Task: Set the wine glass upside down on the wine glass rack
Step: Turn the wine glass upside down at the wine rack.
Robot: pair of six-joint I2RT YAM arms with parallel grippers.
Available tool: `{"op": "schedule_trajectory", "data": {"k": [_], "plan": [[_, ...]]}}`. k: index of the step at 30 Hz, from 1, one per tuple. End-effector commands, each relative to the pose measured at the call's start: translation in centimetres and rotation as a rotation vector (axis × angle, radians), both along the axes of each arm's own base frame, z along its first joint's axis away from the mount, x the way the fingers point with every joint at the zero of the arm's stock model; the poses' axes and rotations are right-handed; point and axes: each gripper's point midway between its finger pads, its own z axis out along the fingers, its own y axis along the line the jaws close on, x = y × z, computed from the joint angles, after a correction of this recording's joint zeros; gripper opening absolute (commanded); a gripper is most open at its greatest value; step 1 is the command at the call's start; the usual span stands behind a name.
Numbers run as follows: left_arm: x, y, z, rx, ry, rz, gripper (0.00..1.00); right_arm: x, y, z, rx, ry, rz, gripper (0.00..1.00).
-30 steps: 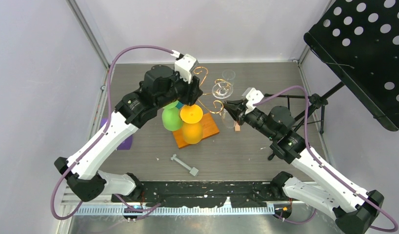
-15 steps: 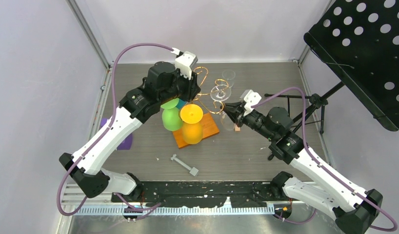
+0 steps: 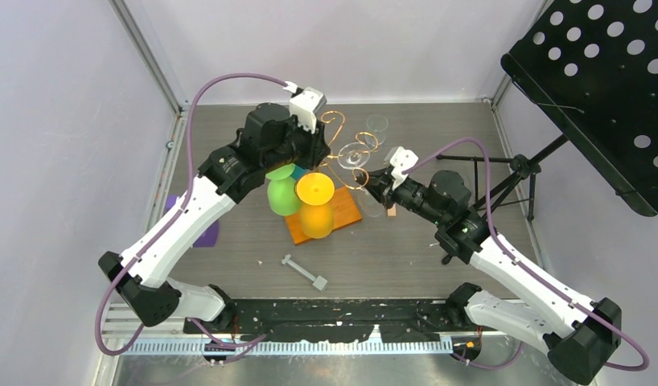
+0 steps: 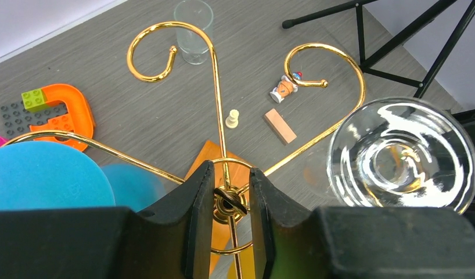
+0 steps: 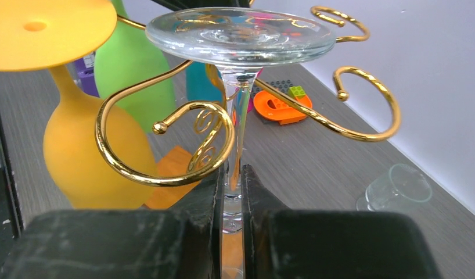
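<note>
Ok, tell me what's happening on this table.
The right gripper is clamped on the stem of a clear wine glass, held upside down with its foot above one gold curl of the rack. The left gripper straddles the rack's top stem; a firm grip isn't clear. An orange glass and a green glass hang there upside down.
</note>
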Motion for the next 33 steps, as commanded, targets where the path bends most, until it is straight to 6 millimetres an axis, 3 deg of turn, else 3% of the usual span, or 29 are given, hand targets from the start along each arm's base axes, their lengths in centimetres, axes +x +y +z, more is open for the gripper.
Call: {"op": "schedule_trajectory", "data": {"k": [1, 10, 20, 28, 33], "plan": [[-0.2, -0.3, 0.7, -0.037, -0.009, -0.016, 0.27, -1.4, 1.3, 4.4, 0.066, -0.134, 0.116, 0.05], [-0.1, -0.2, 0.4, -0.028, -0.002, -0.013, 0.25, -2.9, 2.2, 4.0, 0.071, -0.133, 0.211, 0.06], [0.0, -0.3, 0.6, -0.036, -0.004, -0.015, 0.23, -4.3, 0.1, 5.1, 0.153, -0.176, 0.163, 0.05], [-0.1, -0.4, 0.5, -0.039, -0.001, -0.018, 0.23, -2.1, -0.3, 4.5, 0.156, -0.101, 0.054, 0.06], [0.0, -0.5, 0.7, -0.049, -0.002, -0.019, 0.23, -0.7, 0.7, 3.4, 0.1, -0.019, 0.045, 0.05]]}}
